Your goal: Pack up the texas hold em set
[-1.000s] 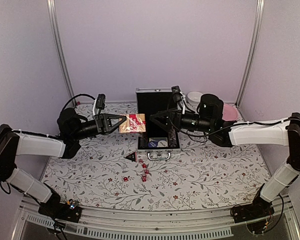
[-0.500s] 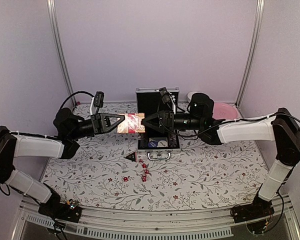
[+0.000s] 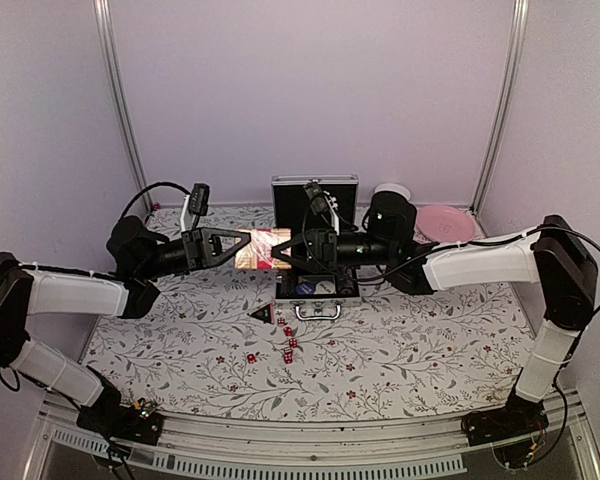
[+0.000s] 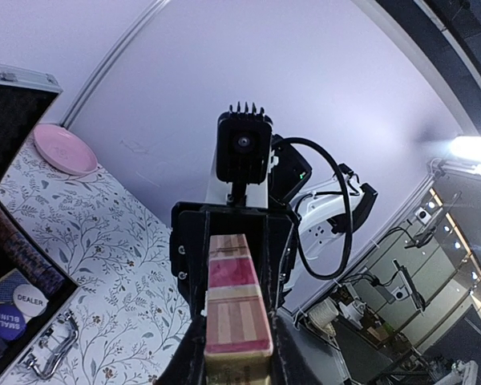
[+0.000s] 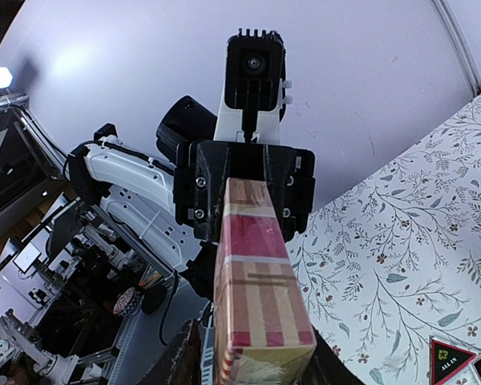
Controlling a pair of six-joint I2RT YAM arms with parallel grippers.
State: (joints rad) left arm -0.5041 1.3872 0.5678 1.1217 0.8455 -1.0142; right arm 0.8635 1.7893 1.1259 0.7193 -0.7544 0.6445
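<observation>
Floral-print tabletop (image 3: 180, 350), lilac walls all round. Holding tan-red card pack (image 3: 263, 248) in the air with left end effector (image 3: 250, 248), fingers (image 4: 188, 365) clamped on its near end. Meeting it head-on with right end effector (image 3: 283, 250): fingers (image 5: 188, 357) straddling the pack's opposite end, cannot tell whether pressing or just off it. Open silver case (image 3: 290, 205) directly under and behind the right end effector, lid upright, handle (image 3: 318, 310) on the side toward the arm bases. Chips (image 3: 315, 288) inside, reading DEALER (image 4: 30, 297) and SMALL BLIND (image 4: 6, 318) on two. Black triangular piece (image 3: 261, 314) on the tabletop below the pack. Red dice (image 3: 285, 345) scattered just beyond it toward the bases. Pink plate (image 3: 444, 222) and white bowl (image 3: 390, 190) behind the right end effector's wrist, by the back wall.
</observation>
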